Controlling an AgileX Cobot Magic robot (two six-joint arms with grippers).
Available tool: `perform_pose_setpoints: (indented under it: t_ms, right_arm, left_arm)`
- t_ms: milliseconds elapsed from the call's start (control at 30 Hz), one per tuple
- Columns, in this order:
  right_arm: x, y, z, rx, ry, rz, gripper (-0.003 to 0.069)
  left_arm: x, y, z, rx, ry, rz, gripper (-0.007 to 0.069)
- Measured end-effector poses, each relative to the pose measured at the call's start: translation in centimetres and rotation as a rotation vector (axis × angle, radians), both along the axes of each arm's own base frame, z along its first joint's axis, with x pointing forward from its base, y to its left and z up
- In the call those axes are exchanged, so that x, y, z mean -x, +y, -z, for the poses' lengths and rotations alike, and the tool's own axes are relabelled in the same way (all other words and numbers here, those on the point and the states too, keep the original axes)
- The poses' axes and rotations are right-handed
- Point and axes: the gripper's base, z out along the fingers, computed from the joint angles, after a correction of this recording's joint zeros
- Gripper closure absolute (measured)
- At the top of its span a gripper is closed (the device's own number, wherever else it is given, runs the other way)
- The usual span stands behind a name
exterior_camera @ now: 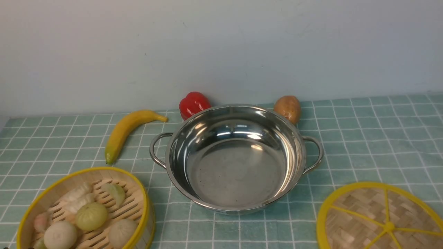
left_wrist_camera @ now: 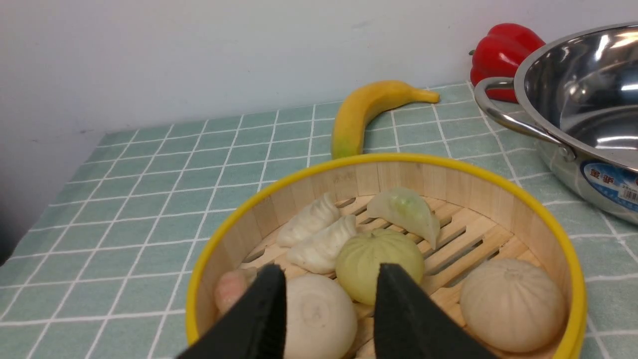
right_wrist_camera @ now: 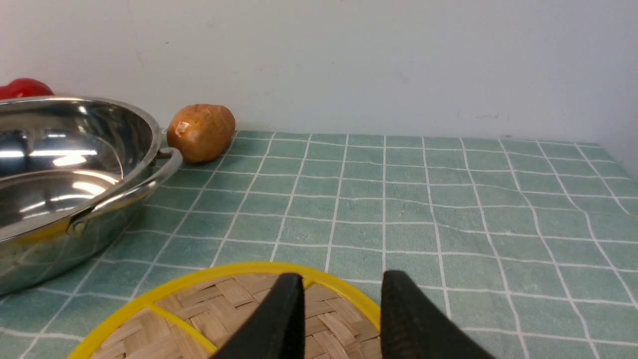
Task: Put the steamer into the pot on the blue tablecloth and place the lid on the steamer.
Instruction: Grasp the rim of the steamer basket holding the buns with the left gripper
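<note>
Both hands part-open, empty: left hand (left_wrist_camera: 329,273) over the steamer (left_wrist_camera: 448,182), right hand (right_wrist_camera: 342,279) over the lid (right_wrist_camera: 224,305).

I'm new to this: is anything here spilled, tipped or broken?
Nothing stands out. The shiny steel pot sits upright and empty, the yellow-rimmed bamboo steamer holds its buns, the woven lid lies flat on the blue cloth.
</note>
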Motion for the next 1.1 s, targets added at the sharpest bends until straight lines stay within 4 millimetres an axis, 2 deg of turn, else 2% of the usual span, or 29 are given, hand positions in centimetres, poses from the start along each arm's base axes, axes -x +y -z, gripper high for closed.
perform_pose_setpoints:
  t_ms: [400, 533, 767, 800, 833, 933, 1100]
  right_arm:
    - [0.0, 0.0, 0.0, 0.0, 0.0, 0.0, 0.0417]
    - [0.0, 0.0, 0.0, 0.0, 0.0, 0.0, 0.0417]
    - [0.0, 0.0, 0.0, 0.0, 0.0, 0.0, 0.0417]
    - [0.0, 0.0, 0.0, 0.0, 0.0, 0.0, 0.0417]
    - [0.0, 0.0, 0.0, 0.0, 0.0, 0.0, 0.0417]
    - [0.0, 0.0, 0.0, 0.0, 0.0, 0.0, 0.0417]
    - [0.0, 0.0, 0.0, 0.0, 0.0, 0.0, 0.0417]
  left_arm:
    - [-0.1, 0.0, -0.3, 0.013, -0.033, 0.0, 0.0382]
    - [-0.3, -0.1, -1.6, 0.139, -0.188, -0.006, 0.0382]
    - [-0.2, 0.1, -3.6, 0.261, -0.411, -0.023, 0.0382]
    - [-0.2, 0.1, -3.6, 0.27, -0.412, -0.024, 0.0382]
    - [-0.1, 0.2, -3.9, 0.372, -0.456, -0.033, 0.0382]
    - [0.0, 0.3, -4.2, 0.493, -0.495, -0.04, 0.0382]
    - [0.1, 0.3, -4.9, 0.566, -0.505, -0.036, 0.0382]
